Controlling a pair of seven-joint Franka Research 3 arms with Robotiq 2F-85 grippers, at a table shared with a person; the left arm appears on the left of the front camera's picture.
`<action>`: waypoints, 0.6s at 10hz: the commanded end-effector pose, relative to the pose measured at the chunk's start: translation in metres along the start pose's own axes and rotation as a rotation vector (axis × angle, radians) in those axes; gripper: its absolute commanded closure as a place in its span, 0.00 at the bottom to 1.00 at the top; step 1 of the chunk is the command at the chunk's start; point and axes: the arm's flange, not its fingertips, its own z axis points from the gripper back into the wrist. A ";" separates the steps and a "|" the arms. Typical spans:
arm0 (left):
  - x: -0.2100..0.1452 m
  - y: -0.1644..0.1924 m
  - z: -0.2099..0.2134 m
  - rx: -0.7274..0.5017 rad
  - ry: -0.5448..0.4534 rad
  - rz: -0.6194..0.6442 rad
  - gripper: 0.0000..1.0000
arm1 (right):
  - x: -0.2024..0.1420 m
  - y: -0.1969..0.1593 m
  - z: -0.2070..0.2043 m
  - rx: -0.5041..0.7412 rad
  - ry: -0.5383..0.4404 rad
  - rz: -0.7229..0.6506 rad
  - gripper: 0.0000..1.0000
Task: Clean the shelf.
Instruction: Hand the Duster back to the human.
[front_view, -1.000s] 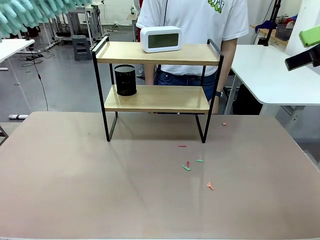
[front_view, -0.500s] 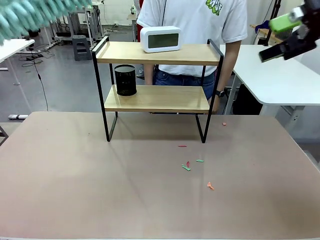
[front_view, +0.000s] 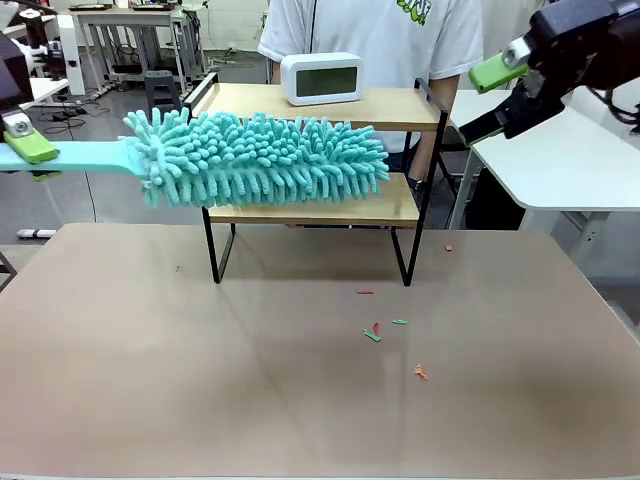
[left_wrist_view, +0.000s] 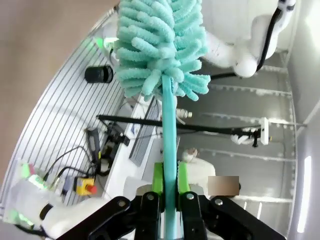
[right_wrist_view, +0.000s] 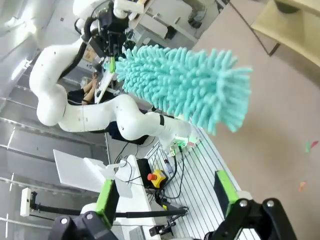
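left gripper (left_wrist_view: 170, 200) is clamped on the teal duster (front_view: 255, 160) handle, held in front of the shelf (front_view: 310, 205) mid-table; right gripper (right_wrist_view: 167, 200) spread wide. looks like wiping's barely begun, clock (front_view: 321, 78) still on top.

At the far middle of the table (front_view: 150, 380) we find the shelf (front_view: 400, 205), with a person (front_view: 380, 30) standing just behind it on the far side. On its upper board sits a clock (front_view: 321, 78), about in the middle. In front of the shelf, and across our sight of its lower board, a duster (front_view: 260, 158) lies level in the air, its handle running off to the left into the left gripper (front_view: 28, 150) (clamped on that handle, as we see from the left wrist). The right gripper (front_view: 493, 98) hangs high at the right, beside the shelf's right rail, jaws apart. Small scraps (front_view: 385, 330) lie scattered on the table in front of the shelf, right of centre.
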 end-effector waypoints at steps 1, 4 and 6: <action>0.000 -0.007 -0.008 -0.007 0.120 -0.107 0.87 | 0.008 -0.014 -0.014 0.031 0.069 0.021 0.00; 0.002 -0.016 -0.023 -0.058 0.270 -0.182 0.87 | 0.026 -0.053 -0.033 0.082 0.014 -0.029 0.00; 0.006 -0.016 -0.033 -0.058 0.308 -0.183 0.87 | 0.034 -0.059 -0.055 0.125 0.073 -0.031 0.00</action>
